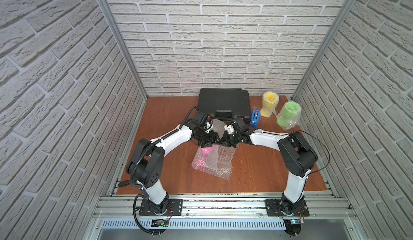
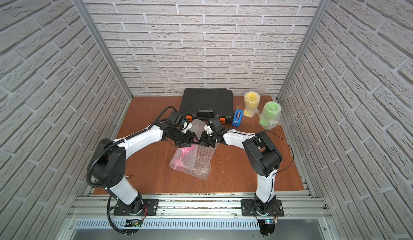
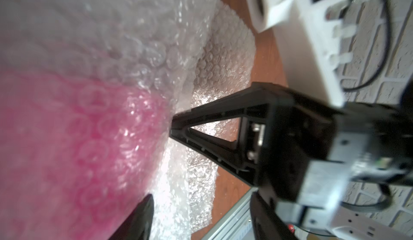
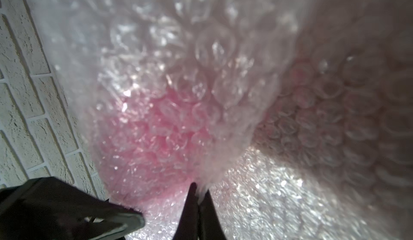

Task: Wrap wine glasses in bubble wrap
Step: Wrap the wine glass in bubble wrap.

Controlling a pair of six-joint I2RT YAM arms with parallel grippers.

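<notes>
In both top views the pink goblet (image 1: pixel 204 154) lies mid-scene on the bench (image 1: pixel 257 167) inside the bubble wrap (image 1: pixel 222 164). Left wrist view: the left gripper (image 3: pixel 202 195) holds its jaws apart, released, beside the goblet. Right wrist view: the right gripper (image 4: pixel 199 188) has its jaws clenched on a wrap fold.

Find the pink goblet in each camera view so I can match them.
Top view: pink goblet, just below centre, under the bubble wrap.
Top view: pink goblet, same spot.
Left wrist: pink goblet beside the shut right end effector.
Right wrist: pink goblet beyond that end effector's pinch.
Shared landmark: the bubble wrap covering it.
</notes>
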